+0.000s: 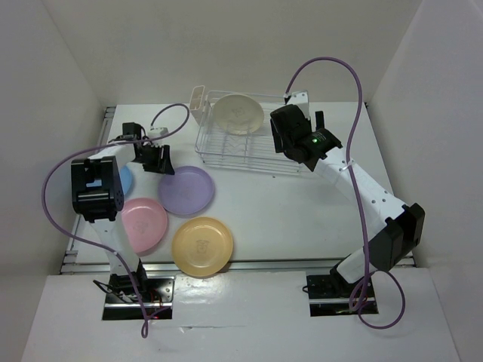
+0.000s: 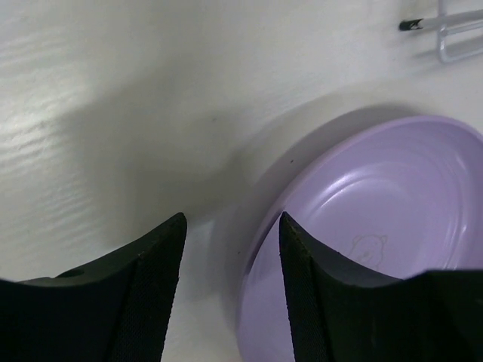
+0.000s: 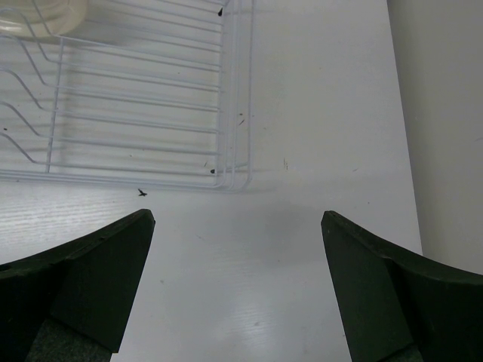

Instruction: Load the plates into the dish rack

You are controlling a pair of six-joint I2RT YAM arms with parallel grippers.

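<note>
The left gripper (image 2: 232,223) sits low over the white table (image 2: 113,90), jaws parted. The purple plate (image 2: 377,204) lies flat at right. Its left rim falls within the gap, close to the right finger (image 2: 317,302), which overlaps the plate interior. The left finger (image 2: 143,294) stands outside the rim. A corner of the dish rack (image 2: 460,41) shows at upper right.

Place: robot lab test cell.
Enclosure: plain white panels (image 1: 53,90) on three sides of the table (image 1: 302,219).
Machines: two arms (image 1: 370,192) bolted at the table's near edge, purple cables (image 1: 359,105) looping from them.
Props: wire rack (image 1: 226,147) and plastic plates (image 1: 187,190) on the table.
</note>
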